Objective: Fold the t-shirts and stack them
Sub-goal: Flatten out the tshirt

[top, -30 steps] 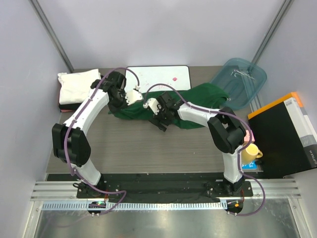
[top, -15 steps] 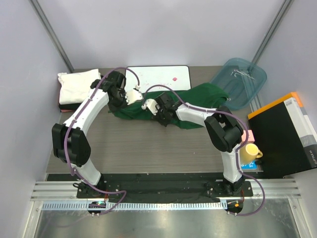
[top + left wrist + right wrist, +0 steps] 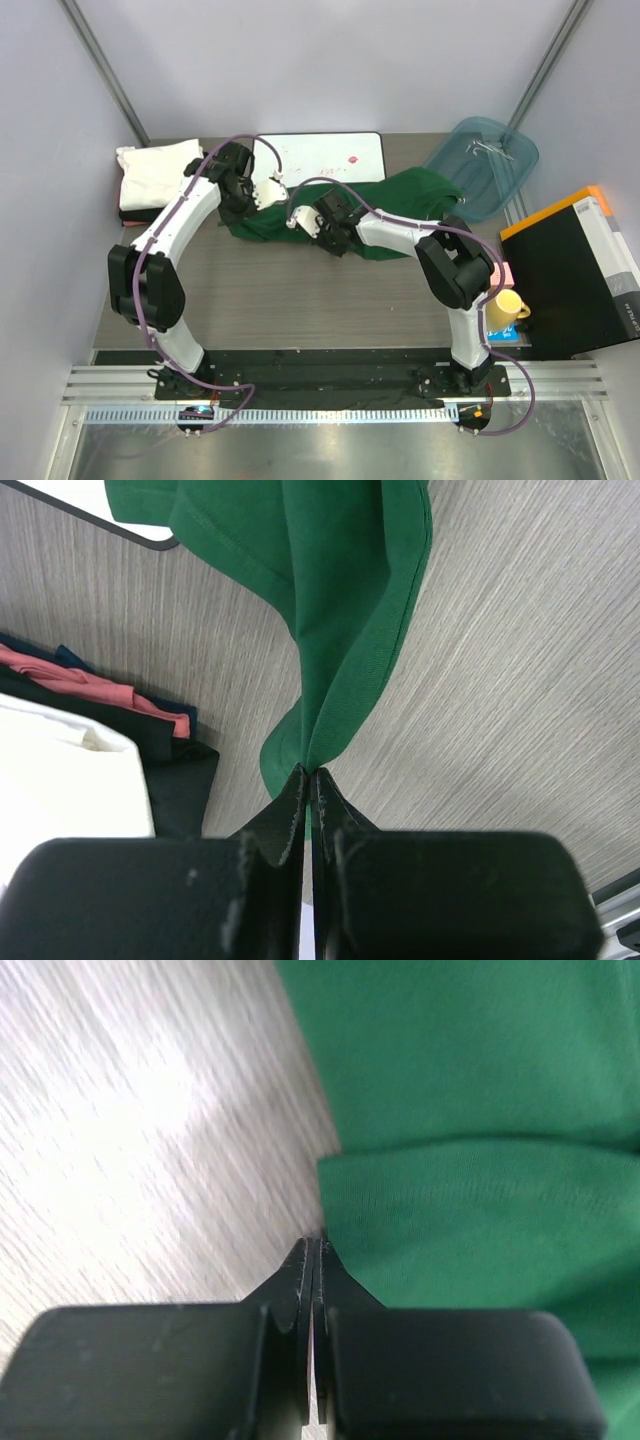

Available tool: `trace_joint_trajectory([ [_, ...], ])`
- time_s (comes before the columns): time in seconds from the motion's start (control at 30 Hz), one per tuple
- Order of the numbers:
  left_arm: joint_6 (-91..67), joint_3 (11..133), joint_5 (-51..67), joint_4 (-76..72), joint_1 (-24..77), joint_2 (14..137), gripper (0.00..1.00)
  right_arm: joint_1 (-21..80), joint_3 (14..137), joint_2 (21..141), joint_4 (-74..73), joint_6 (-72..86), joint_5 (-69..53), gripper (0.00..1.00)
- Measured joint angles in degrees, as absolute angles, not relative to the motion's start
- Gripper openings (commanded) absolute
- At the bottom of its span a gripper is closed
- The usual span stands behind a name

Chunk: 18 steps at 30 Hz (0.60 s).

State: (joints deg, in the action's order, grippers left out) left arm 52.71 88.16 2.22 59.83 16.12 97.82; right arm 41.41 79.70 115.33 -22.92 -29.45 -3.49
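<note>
A dark green t-shirt [image 3: 400, 200] lies crumpled across the middle of the table. My left gripper [image 3: 264, 196] is at its left end, shut on a raised fold of the green t-shirt [image 3: 340, 630]; green cloth shows between the left gripper's [image 3: 310, 772] tips. My right gripper [image 3: 302, 220] sits just right of it at the shirt's near edge. In the right wrist view the right gripper [image 3: 316, 1242] is shut, its tips just beside the folded rim of the green t-shirt [image 3: 470, 1240]. A folded white t-shirt [image 3: 155, 172] lies on a black one [image 3: 135, 214] at the left.
A white board with a black rim [image 3: 325, 155] lies behind the green shirt. A teal plastic tub [image 3: 485, 160] stands at the back right, with a black and orange box [image 3: 575, 270] and a yellow mug [image 3: 505, 305] on the right. Pink-red cloth [image 3: 100, 685] shows in the stack.
My right gripper has gone from open to shut at the shirt's near edge. The left gripper has kept its hold and place.
</note>
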Motion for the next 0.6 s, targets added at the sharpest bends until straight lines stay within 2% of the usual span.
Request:
trace_joint_trajectory([
  [0.1, 52.69, 89.69, 2.61, 60.03, 16.10, 98.61, 0.00, 41.43, 77.73, 113.60, -23.29, -30.48, -2.55, 0.34],
  [0.3, 52.71, 91.09, 2.85, 60.03, 16.10, 99.44, 0.00, 41.52, 77.19, 112.25, -23.31, -32.08, -1.56, 0.52],
  [0.4, 52.69, 91.42, 2.87, 60.14, 16.10, 99.94, 0.00, 41.56, 77.25, 112.25, -23.33, -32.38, -1.54, 0.56],
  [0.6, 52.73, 91.90, 2.90, 60.12, 16.10, 100.53, 0.00, 41.67, 80.09, 115.37, -22.33, -32.97, -1.10, 0.57],
])
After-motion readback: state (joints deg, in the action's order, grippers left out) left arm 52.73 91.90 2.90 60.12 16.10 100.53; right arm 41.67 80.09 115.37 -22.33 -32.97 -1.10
